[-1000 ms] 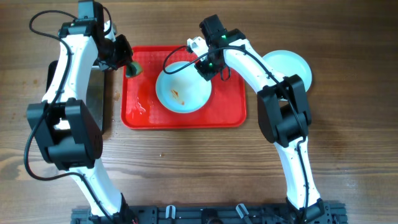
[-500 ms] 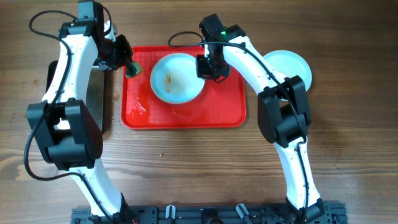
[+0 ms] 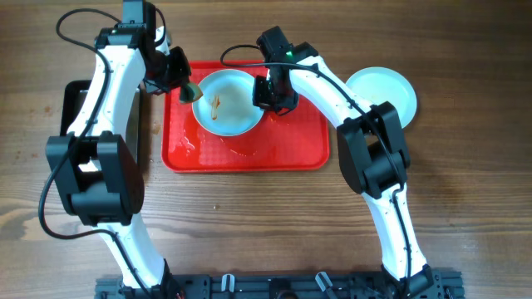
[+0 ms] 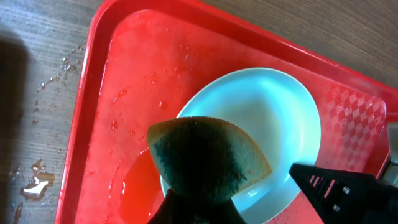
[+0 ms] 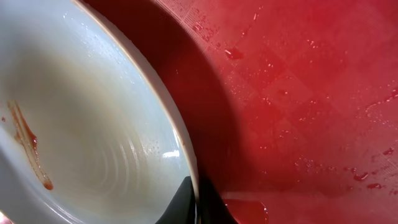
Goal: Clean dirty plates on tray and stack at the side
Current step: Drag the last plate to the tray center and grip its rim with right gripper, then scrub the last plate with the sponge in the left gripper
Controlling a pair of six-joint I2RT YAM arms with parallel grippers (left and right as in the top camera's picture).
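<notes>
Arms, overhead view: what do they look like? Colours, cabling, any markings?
The left arm and right arm match: white tubular links, bulky black joint housings. Thin black cables loop loose off the wrists. A green light glows on the right wrist. The fingers are black. No lettering legible.

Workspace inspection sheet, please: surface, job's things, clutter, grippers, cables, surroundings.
Surface: wooden table, water drops left of tray.
Job's things: tray wet; smeared plate over it; side plate on table, looks clean.
Clutter: black tray under left arm.
Grippers: left gripper shut on sponge at smeared plate's edge; right gripper shut on its rim.
Cables: black cables along both arms.
Surroundings: nothing seen.
</notes>
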